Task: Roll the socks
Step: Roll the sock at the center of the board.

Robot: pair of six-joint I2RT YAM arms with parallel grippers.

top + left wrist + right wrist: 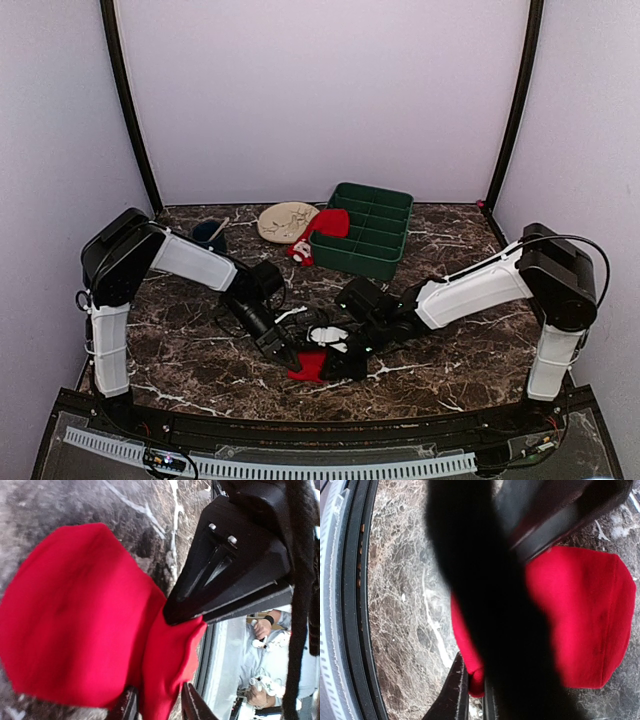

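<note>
Right wrist view: my right jaws pinch the limp, light sock by its fold, left jaws parted around it; bunched layers should hold best.

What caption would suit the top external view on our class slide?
Left gripper and right gripper meet at a red sock; a second sock lies against the green tray behind.

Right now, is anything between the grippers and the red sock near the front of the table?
Nothing visible. Both are at the red sock: the right gripper pinches its edge, and the left gripper has a finger on each side of a fold.
</note>
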